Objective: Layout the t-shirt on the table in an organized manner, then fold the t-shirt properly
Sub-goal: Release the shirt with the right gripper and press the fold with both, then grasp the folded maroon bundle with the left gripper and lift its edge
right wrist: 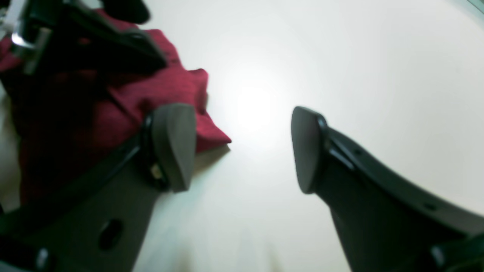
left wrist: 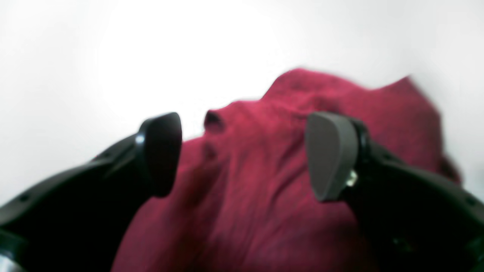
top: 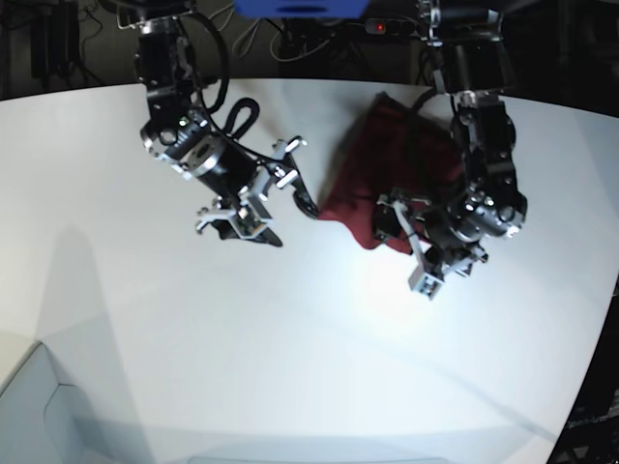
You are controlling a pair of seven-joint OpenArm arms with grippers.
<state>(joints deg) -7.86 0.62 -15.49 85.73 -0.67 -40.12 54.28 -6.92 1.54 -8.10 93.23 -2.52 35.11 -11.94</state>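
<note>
The t-shirt (top: 387, 159) is a crumpled dark maroon heap on the white table (top: 290, 338), toward the far right. My left gripper (top: 398, 235) hangs over the heap's near edge. In the left wrist view its fingers (left wrist: 332, 155) stand wide apart above the t-shirt (left wrist: 257, 196), nothing between them. My right gripper (top: 287, 222) is just left of the cloth's near-left corner. Its wrist view shows the right gripper (right wrist: 244, 149) open over bare table (right wrist: 340, 56), with the t-shirt corner (right wrist: 211, 136) beside its left finger (right wrist: 174, 147).
Dark cables and equipment (top: 319, 29) line the space behind the table's far edge. The table's curved edge (top: 600, 319) runs down the right side. A pale box-like shape (top: 39, 406) sits at the near left corner. The left arm (right wrist: 75, 41) shows over the cloth.
</note>
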